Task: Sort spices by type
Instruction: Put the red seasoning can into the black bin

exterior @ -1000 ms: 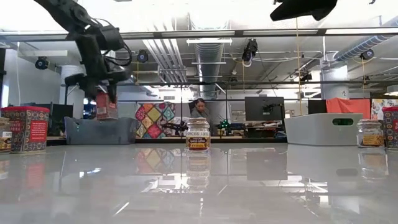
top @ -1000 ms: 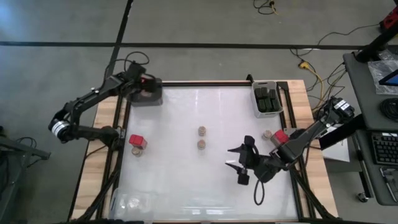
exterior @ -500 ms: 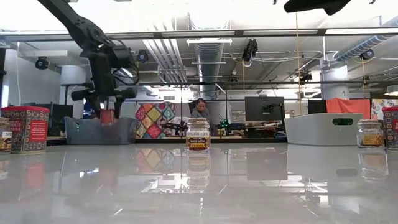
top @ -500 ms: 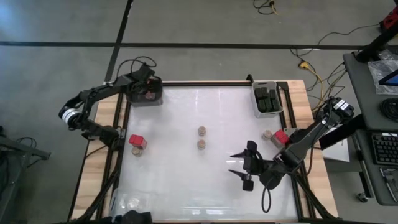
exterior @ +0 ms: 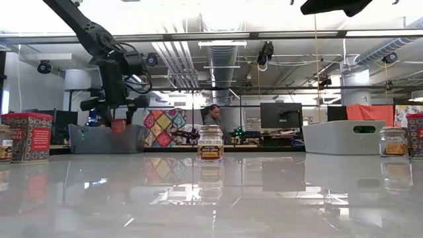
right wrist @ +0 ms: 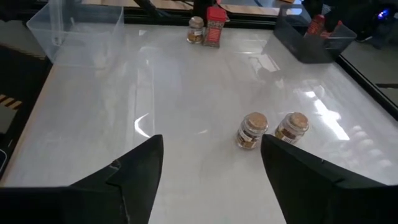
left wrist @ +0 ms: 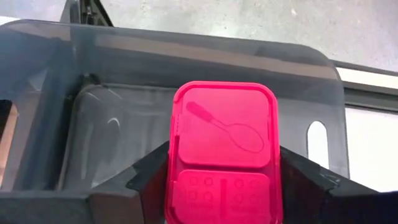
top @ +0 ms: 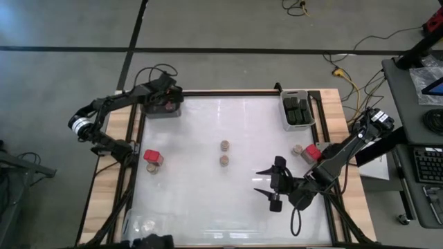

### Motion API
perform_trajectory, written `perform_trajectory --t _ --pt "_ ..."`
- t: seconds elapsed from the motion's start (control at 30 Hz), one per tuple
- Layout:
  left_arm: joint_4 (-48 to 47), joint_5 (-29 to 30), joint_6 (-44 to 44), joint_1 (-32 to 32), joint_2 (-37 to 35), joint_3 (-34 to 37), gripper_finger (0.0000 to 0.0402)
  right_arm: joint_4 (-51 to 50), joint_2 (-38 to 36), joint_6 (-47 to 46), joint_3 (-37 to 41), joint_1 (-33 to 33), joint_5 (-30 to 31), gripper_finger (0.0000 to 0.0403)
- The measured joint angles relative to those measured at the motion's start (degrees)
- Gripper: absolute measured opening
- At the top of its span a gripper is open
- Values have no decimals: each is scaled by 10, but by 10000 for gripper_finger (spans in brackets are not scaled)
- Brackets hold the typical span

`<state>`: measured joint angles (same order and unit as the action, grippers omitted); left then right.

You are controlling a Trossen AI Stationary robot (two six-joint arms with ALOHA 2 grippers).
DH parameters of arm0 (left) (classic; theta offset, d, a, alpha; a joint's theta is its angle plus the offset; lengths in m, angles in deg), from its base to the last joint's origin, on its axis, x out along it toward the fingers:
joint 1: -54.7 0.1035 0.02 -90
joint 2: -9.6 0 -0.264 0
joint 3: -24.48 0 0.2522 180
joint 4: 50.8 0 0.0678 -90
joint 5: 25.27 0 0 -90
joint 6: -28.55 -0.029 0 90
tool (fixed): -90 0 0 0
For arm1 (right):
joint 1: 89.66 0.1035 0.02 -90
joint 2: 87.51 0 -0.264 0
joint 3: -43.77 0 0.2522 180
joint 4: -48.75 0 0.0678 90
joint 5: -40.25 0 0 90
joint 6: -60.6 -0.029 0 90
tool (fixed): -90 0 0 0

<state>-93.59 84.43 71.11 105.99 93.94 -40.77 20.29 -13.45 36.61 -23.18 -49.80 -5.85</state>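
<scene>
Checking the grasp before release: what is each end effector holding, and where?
Left end effector grips a red spice container by its sides, inside the grey bin. Right end effector holds nothing.

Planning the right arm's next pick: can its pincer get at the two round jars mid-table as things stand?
Probably yes. The right pincer hangs open above bare table, facing the two round jars, and nothing stands between them. The left pincer is far off, holding a red spice container over the grey bin.

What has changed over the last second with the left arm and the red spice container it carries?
The left gripper has lowered the red spice container from above the dark grey bin down into it, jaws still clamped on it. The right gripper drifted slightly toward the table's near edge, jaws open. The two tan-topped jars mid-table and the other containers stayed put.
</scene>
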Motion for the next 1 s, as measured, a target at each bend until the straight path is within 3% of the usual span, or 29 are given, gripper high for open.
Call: perform_trajectory --t 0.67,1.0 --pt "26 5 16 -18 6 2 220 0 0 -15 0 0 -3 251" --pt "31 4 10 -18 12 0 221 2 0 -15 0 0 -3 273"
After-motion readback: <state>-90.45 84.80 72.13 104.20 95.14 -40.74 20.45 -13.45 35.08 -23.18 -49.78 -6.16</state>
